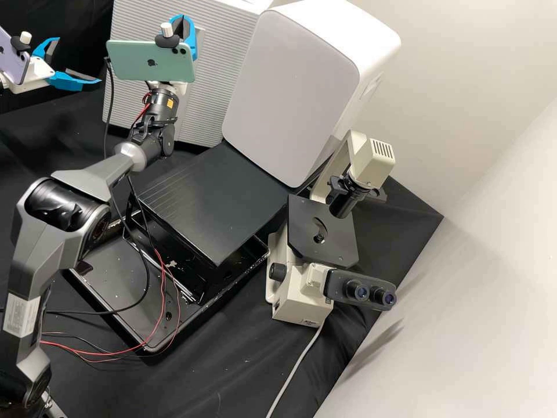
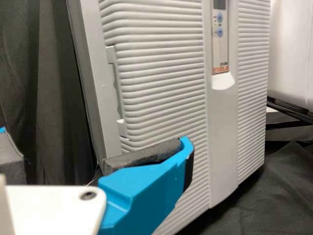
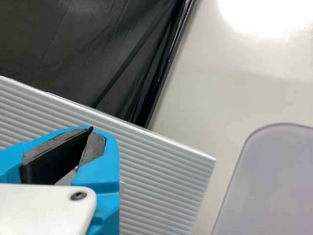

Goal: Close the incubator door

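Observation:
The incubator's ribbed pale grey door (image 1: pixel 136 96) stands upright at the back; whether a gap remains along its edge I cannot tell. My left gripper (image 1: pixel 79 60) is open off to the door's left side. In the left wrist view, the open left gripper (image 2: pixel 93 147) has one blue finger in front of the ribbed door (image 2: pixel 161 93), near its latch-side edge. My right gripper (image 1: pixel 184 22) is shut in front of the door's upper part. The right wrist view has the right gripper (image 3: pixel 93 132) with its fingertips together over the ribbed door (image 3: pixel 161 181); contact cannot be told.
A white rounded box (image 1: pixel 290 87) stands right of the incubator, with a black sloped platform (image 1: pixel 214 200) in front, over a black tray (image 1: pixel 107 290). A microscope (image 1: pixel 322 232) stands to the right. Red and black cables (image 1: pixel 161 296) hang beside the right arm.

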